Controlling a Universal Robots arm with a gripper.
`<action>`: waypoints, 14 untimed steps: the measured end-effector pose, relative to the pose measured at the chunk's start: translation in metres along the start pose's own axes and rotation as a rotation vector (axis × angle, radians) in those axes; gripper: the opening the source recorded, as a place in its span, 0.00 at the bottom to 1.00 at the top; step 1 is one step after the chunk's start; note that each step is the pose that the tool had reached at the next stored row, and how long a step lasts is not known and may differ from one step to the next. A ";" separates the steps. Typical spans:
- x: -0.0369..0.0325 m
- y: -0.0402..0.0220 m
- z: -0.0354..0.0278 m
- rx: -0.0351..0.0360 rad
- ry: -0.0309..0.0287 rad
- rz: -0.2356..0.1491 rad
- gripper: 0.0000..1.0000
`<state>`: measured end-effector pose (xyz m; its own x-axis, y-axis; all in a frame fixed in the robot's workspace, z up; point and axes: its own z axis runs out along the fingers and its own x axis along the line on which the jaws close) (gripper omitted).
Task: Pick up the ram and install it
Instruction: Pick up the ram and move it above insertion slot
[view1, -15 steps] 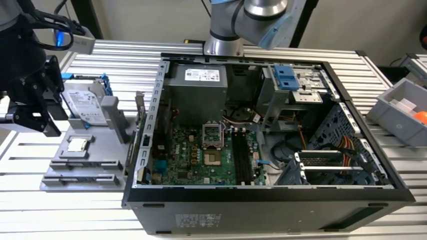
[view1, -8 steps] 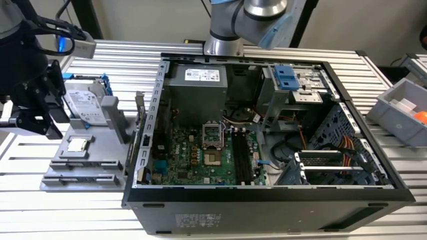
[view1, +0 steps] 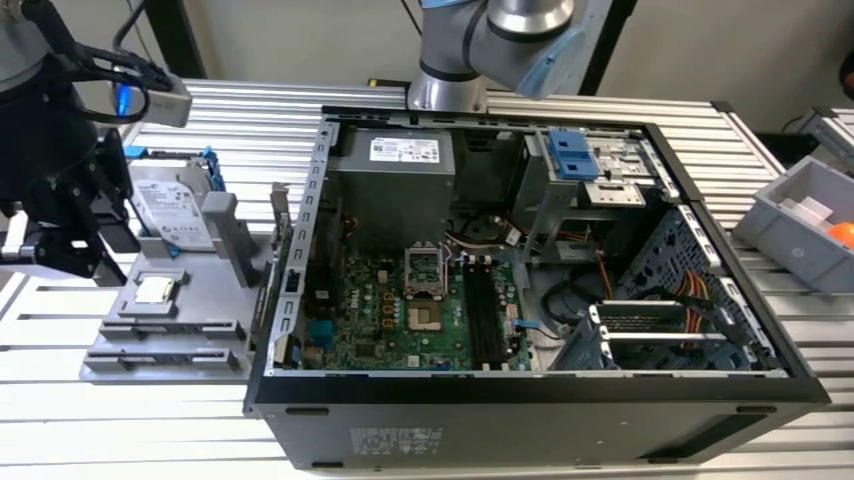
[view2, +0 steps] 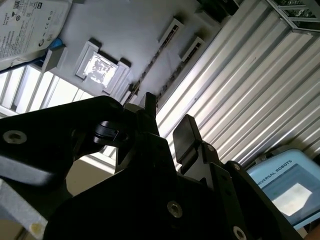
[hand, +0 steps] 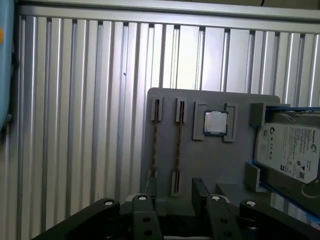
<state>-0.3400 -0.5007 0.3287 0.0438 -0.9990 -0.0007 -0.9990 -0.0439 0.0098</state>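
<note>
- Hard drive (hand: 289, 152): white label with dark print and small marks; the wording cannot be made out.
- Power supply (view1: 400, 178): white label, print not readable.
- Computer case (view1: 561, 430): grey sticker, not readable.
- Blue panel (view2: 285, 185): one line of dark capitals.

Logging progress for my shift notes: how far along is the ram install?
Nothing looks done yet: both ram sticks stand in the gray holder. The gripper hovers open and empty near them. Grasping a stick and seating it in the motherboard's memory slots are both left.
</note>
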 end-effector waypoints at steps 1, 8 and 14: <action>0.0009 0.0000 0.0005 -0.0001 0.0001 0.004 1.00; 0.0056 0.0002 0.0039 0.0000 -0.0001 0.012 1.00; 0.0059 0.0001 0.0083 0.0000 -0.0001 0.013 1.00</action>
<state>-0.3400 -0.5066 0.3204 0.0313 -0.9995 -0.0007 -0.9995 -0.0313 0.0099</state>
